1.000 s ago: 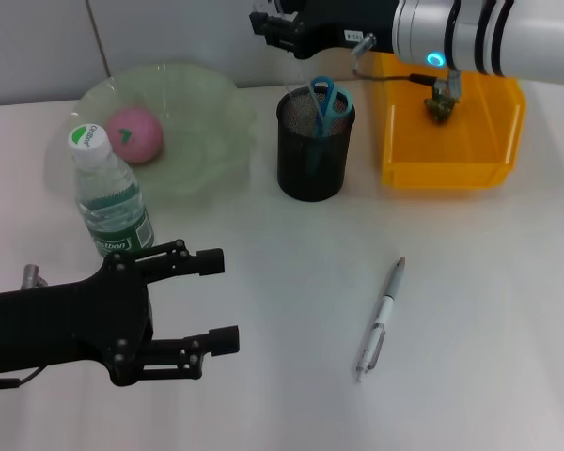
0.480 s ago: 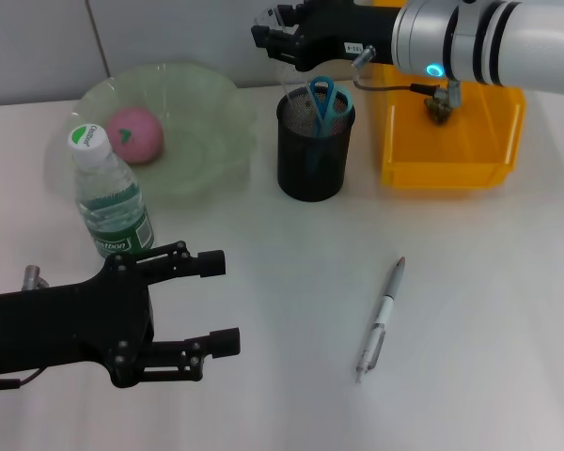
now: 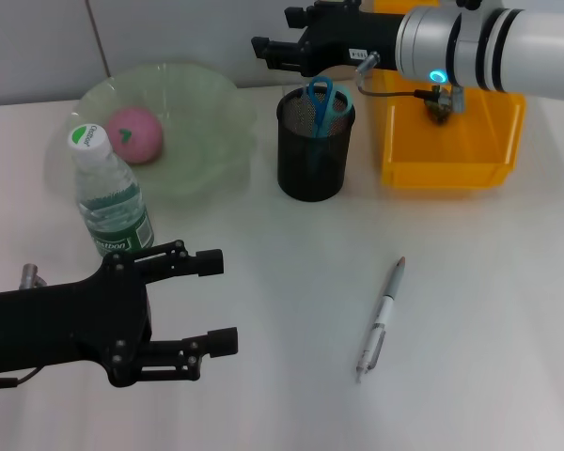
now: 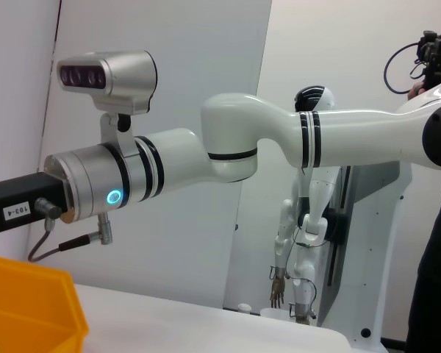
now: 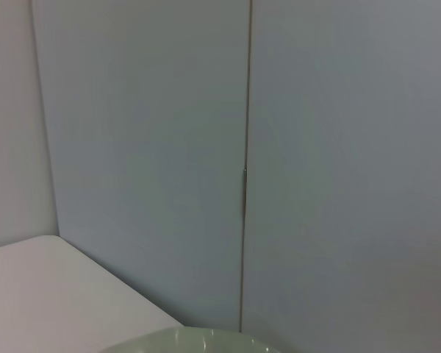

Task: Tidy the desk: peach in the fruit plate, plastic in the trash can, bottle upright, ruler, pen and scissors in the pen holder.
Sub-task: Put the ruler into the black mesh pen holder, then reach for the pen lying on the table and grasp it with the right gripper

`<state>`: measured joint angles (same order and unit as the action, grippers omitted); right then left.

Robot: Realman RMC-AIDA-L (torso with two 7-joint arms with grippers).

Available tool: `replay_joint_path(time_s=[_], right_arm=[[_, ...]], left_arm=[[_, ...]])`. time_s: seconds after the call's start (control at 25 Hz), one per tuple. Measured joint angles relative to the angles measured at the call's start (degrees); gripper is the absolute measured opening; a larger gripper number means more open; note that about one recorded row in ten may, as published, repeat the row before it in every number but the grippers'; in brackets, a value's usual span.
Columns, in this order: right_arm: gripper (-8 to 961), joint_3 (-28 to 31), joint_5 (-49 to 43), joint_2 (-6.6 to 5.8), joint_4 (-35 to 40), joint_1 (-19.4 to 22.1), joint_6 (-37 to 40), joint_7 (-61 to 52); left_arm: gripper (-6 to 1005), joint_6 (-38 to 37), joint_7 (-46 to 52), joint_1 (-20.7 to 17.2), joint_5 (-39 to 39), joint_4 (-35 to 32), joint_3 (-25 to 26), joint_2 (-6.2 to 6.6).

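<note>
Right gripper, jaws half open, is hovering at upper centre above the black mesh pen holder containing blue-handled scissors. Silver pen is lying lower right. Left gripper is idling open, lower left.

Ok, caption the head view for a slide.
Right gripper above the pen holder holding scissors; pen on desk.

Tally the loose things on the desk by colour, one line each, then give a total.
Pink: 1, the peach
Blue: 1, the scissors
Silver: 1, the pen
Clear with a green label: 1, the bottle
Green: 1, the thing in the orange bin
Total: at least 5
</note>
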<state>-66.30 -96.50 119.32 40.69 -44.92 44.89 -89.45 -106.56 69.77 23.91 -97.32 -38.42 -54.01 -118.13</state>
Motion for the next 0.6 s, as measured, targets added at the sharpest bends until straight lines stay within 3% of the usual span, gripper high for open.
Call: replay_joint_path(time_s=[0.16, 0.4, 0.6], right_arm=[[621, 0.4, 0.0, -0.06, 0.2, 0.3, 0.1, -0.2], [636, 0.7, 3.2, -0.09, 1.8, 2.2, 1.0, -0.2], [636, 0.6, 9.1, -0.1, 5.4, 6.0, 3.8, 0.0]], left_arm=[[829, -0.3, 0.1, 0.0, 0.0, -0.1, 0.1, 0.01], [830, -0.3, 0.0, -0.1, 0.0, 0.2, 0.2, 0.01], [830, 0.0, 0.0, -0.1, 0.0, 0.3, 0.2, 0.01]])
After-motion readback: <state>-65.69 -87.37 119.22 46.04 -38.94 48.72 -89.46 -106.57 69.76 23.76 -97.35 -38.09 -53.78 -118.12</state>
